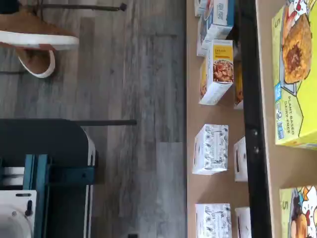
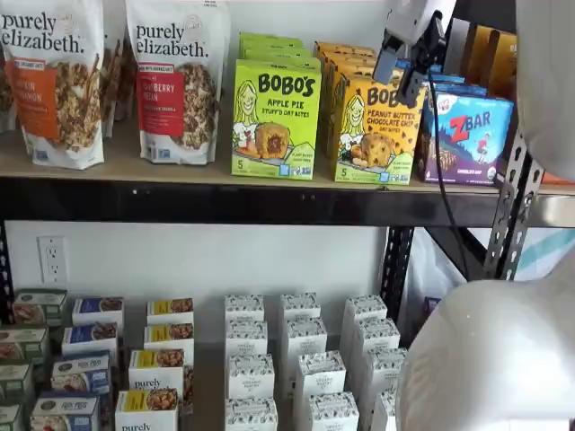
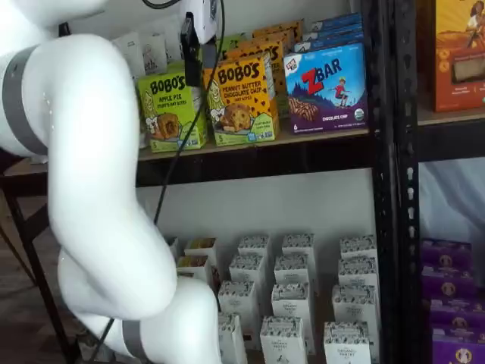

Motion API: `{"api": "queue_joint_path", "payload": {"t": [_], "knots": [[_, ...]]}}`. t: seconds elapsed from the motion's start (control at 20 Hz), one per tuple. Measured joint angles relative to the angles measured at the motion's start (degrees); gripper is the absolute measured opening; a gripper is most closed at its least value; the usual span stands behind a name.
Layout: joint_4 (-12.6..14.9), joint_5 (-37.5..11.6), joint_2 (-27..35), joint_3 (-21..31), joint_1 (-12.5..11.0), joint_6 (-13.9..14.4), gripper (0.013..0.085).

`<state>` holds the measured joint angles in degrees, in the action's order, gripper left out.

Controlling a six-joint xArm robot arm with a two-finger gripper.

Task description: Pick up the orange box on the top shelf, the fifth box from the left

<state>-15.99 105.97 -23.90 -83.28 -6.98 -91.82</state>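
White wall backs a black steel rack, and the top shelf (image 2: 180, 171), a pale tan board with a thick black front rail, carries rows of packaged goods. Toward one end stand two purely elizabeth granola bags (image 2: 175, 76); then come the green Apple Pie carton (image 2: 275, 117), the orange box (image 2: 375, 130) and the blue-purple ZBar box (image 2: 467, 135), each heading a row of like cartons running back toward the wall. On the lower board sit ranks of small white cartons (image 2: 305, 368) with a cluster of little cereal boxes (image 2: 90, 359) beside them. My gripper (image 2: 404, 63) hangs in front of the orange box's upper part in both shelf views; its black fingers overlap the carton's top corner and a cable (image 2: 445, 180) trails down past it, and I cannot tell whether they are parted or closed, since I see them only side-on. My own white arm (image 3: 91, 197) blocks much of one shelf view, hiding whatever stands beyond the green carton. The orange box stands upright, its long axis vertical, printed face with the cartoon girl and the oat-bite photo turned outward to the front, green strip at the bottom, just beside the green carton and close to the ZBar box. My wrist view, turned sideways, shows grey plank floor (image 1: 133, 99) and yellow carton edges cut off at the frame.
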Motion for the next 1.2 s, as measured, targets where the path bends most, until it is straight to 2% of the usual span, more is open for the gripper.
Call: {"api": "queue_joint_path", "payload": {"t": [0.15,0.35,0.6,0.95,1.2], "knots": [[-1.7,-5.0,-2.2,2.7,-0.5,-0.1,0.085],[-2.0,-6.3,-2.1,2.4,-0.3,0.2,0.085],[-1.3,-9.5,-2.5,3.3,0.2,0.2,0.085],[0.1,-14.1,-0.8,2.9,-0.4,-1.2,0.085],[1.9,-13.2,2.9,-1.0,-0.5,-1.7,0.085]]}}
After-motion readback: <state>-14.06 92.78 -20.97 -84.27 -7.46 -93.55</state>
